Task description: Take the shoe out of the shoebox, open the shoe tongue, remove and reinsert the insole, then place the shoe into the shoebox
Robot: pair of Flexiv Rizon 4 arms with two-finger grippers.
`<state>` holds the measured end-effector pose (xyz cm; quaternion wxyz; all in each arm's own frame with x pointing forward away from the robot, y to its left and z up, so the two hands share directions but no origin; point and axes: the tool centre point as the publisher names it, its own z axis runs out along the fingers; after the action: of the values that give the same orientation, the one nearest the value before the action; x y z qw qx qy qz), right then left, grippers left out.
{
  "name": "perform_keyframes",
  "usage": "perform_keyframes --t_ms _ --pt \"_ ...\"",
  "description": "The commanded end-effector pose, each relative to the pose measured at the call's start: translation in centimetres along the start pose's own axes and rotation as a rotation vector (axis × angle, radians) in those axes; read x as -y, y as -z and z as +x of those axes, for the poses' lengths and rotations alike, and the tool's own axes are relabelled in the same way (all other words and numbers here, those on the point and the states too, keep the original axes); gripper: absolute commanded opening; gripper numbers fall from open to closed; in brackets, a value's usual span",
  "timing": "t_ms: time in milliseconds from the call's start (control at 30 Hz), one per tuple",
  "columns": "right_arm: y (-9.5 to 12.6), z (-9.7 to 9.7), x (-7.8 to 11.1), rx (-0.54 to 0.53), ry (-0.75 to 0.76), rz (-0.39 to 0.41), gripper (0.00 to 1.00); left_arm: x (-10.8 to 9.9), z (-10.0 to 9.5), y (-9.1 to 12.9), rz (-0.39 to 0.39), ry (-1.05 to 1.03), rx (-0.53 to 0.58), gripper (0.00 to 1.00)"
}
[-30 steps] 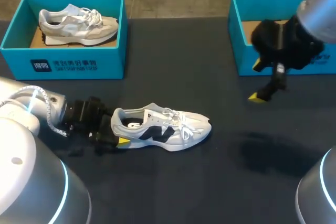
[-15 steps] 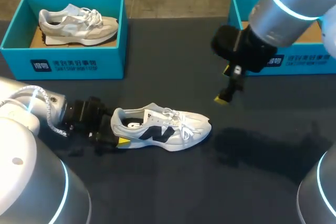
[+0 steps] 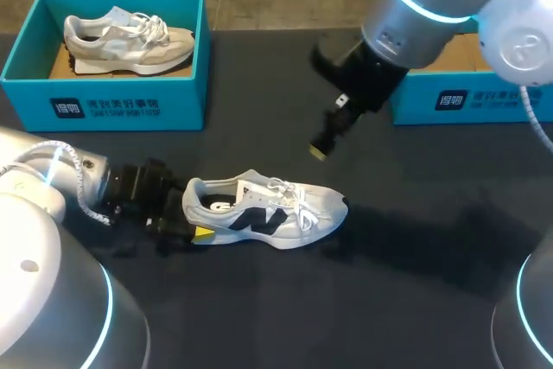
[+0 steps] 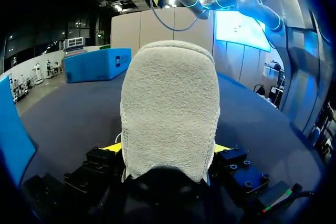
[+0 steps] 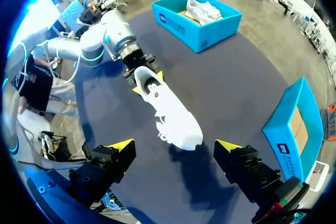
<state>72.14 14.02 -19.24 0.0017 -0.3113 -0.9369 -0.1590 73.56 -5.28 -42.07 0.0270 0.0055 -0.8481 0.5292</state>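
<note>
A white shoe (image 3: 268,212) with a black logo lies on its sole on the dark table, toe to the right. My left gripper (image 3: 197,224) is shut on its heel; in the left wrist view the grey heel (image 4: 169,114) fills the space between the fingers of that gripper (image 4: 167,151), a yellow tip touching it on each side. My right gripper (image 3: 321,144) hangs open above the table, just behind the shoe's toe. In the right wrist view this gripper (image 5: 175,146) looks down on the shoe (image 5: 168,111), nothing between its fingers.
A blue shoebox (image 3: 130,103) at the back left holds a grey shoe (image 3: 125,41). A second blue shoebox (image 3: 467,103) at the back right is largely hidden by my right arm; the right wrist view shows its cardboard floor (image 5: 296,124).
My right arm has swung left from the back-right shoebox to above the shoe's toe, its gripper staying open. The left arm and the shoe have not moved.
</note>
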Motion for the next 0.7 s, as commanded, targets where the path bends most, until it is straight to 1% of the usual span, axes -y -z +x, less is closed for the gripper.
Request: perform_keyframes --t_ms 33,267,300,367,433,467,500,567,633,700 --pt "-0.4 -0.1 -0.9 -0.003 -0.001 0.043 1.00 0.0 0.0 -0.2 -0.001 0.000 0.002 0.00" --pt "-0.4 -0.1 -0.9 -0.003 -0.001 0.043 1.00 0.0 0.0 -0.2 -0.001 0.000 0.002 0.00" --pt "-0.8 0.1 -1.1 0.015 -0.090 0.048 1.00 0.0 0.0 -0.2 -0.001 0.000 0.002 0.00" --pt "-1.0 0.6 -1.4 0.051 -0.220 -0.004 1.00 0.0 0.0 -0.2 -0.001 0.000 0.002 0.00" --pt "-1.2 1.0 -1.5 0.109 -0.349 0.005 1.00 0.0 0.0 -0.2 -0.001 0.000 0.002 0.00" --pt "-1.3 1.2 -1.6 0.122 -0.403 -0.026 1.00 0.0 0.0 -0.2 -0.001 0.000 0.002 0.00" --pt "-1.4 1.4 -1.7 0.157 -0.439 0.007 1.00 0.0 0.0 -0.2 -0.001 0.000 0.002 0.00" --pt "-1.5 1.7 -2.0 0.219 -0.521 0.026 1.00 0.0 0.0 -0.2 -0.001 0.000 0.002 0.00" --pt "-1.6 2.0 -2.1 0.231 -0.588 0.016 1.00 0.0 0.0 -0.2 -0.001 0.000 0.002 0.00" --pt "-1.9 2.3 -2.1 0.257 -0.646 0.033 1.00 0.0 0.0 -0.2 -0.001 0.000 0.002 0.00"
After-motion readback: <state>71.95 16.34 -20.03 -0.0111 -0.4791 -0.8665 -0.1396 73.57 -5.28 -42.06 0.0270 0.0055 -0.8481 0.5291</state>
